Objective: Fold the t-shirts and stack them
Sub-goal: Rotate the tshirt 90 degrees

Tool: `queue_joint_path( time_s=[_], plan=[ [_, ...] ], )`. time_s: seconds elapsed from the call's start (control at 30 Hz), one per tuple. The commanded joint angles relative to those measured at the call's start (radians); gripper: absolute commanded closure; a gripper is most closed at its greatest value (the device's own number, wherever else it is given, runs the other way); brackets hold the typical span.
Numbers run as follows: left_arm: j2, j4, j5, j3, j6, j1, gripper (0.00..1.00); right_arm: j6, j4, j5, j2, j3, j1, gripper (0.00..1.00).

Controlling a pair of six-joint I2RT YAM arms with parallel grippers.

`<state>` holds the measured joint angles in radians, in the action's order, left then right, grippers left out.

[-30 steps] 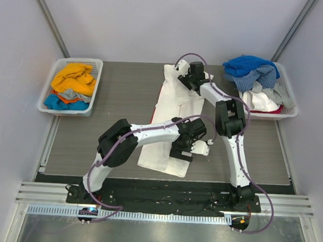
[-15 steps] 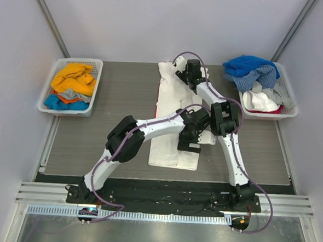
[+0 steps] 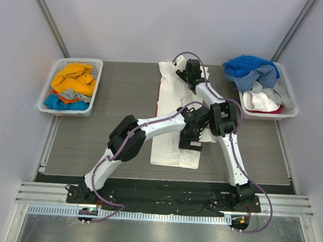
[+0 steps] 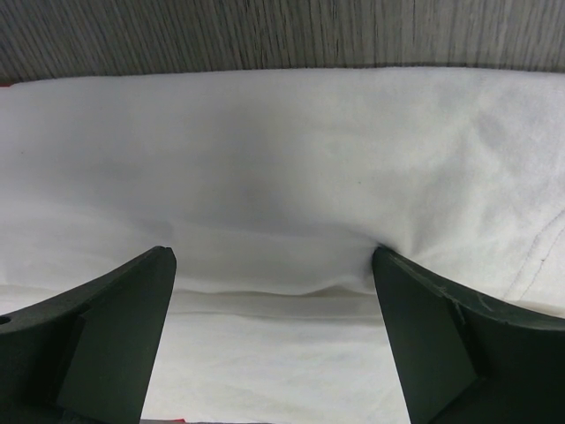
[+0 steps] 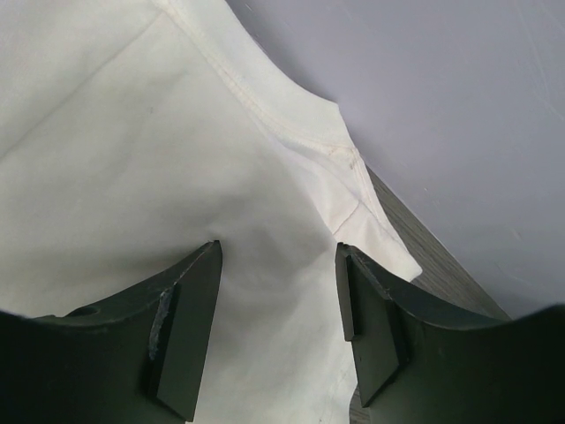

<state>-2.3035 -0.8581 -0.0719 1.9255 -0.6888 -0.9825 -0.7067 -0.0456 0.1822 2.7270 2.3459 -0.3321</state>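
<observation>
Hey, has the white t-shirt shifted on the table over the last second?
Yes. The white t-shirt has shifted: its near end swung right, toward the right basket, so it now lies straighter.

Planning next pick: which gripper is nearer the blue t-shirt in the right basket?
Right. The right gripper sits at the far end of the white t-shirt, level with the blue t-shirt; the left gripper is over its near half.

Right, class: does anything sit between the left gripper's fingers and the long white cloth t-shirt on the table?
Nothing visible does. The left gripper's open fingers are right at the long white cloth t-shirt, with only bare cloth showing between them.
</observation>
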Motion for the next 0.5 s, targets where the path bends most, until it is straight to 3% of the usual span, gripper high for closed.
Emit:
queue_joint_path(
  time_s=[0.0,0.47],
  plan=[
    [0.045,0.223,0.109,-0.016,0.012,0.036,0.00,0.027,0.007,0.031,-0.054,-0.045,-0.028,0.37],
    [0.348,0.258,0.181,-0.171,0.093,0.035,0.00,0.090,0.024,0.068,-0.295,-0.226,-0.027,0.25]
  ],
)
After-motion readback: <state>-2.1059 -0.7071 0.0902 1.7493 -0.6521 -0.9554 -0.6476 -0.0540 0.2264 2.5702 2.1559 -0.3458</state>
